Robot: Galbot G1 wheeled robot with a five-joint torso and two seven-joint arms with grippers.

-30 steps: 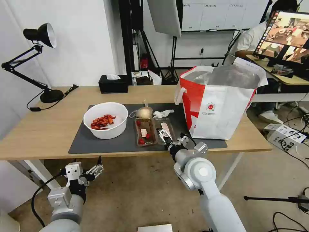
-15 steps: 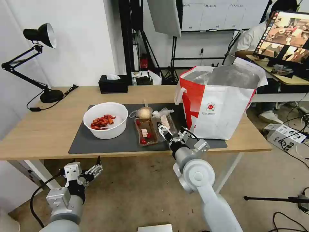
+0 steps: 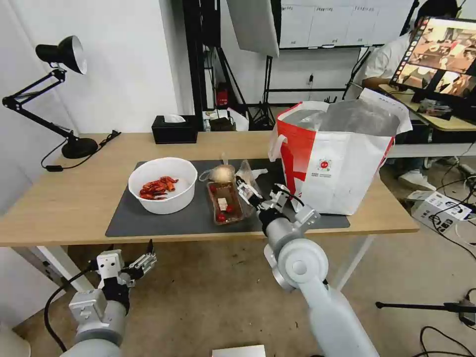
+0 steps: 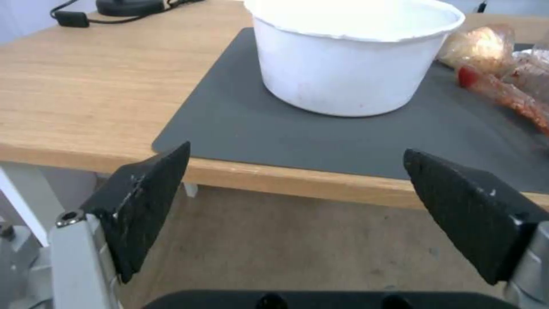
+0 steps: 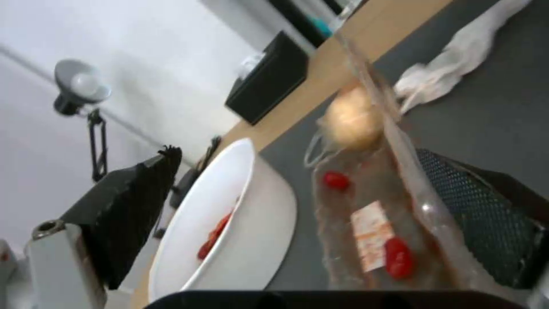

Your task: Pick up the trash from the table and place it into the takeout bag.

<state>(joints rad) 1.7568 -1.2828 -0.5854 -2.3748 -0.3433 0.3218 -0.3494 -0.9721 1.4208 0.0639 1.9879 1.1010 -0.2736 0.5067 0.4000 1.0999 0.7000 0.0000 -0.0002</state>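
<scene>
Tray of food scraps sits on the dark mat, mid-tabletop, between the bowl on its left and the takeout bag on its right. Its lid half is tipped up on the hinge, standing almost on edge.

My right hand is at the tray's right side. In the right wrist view the thin clear lid stands against the mesh-faced finger, the other finger well out to the side. The hand reads wide open, touching the lid, gripping nothing. Left hand waits below the near tabletop edge, fingers spread and empty.

Handling, as I judge it:
- Tray: light, thin, springy plastic. It will flex and may flop open at the hinge. Loose red bits inside could roll out if tilted. Best hold looks like a pinch across the closed rim, or both halves at the hinge.
- Tissue: far side, just beyond the lid. Soft, near weightless; pinch anywhere.
- Knotted bag with pale lump: just past the tray's far end. Slick film; take it by the knot.
- Bowl: stiff wall, red shells loose inside. Grip the rim, keep level.

Markings: small round red logo on the bag's white face, lettering under it too small to read. White label in the tray, nothing legible. Black tissue box at the far edge, no brand legible.
</scene>
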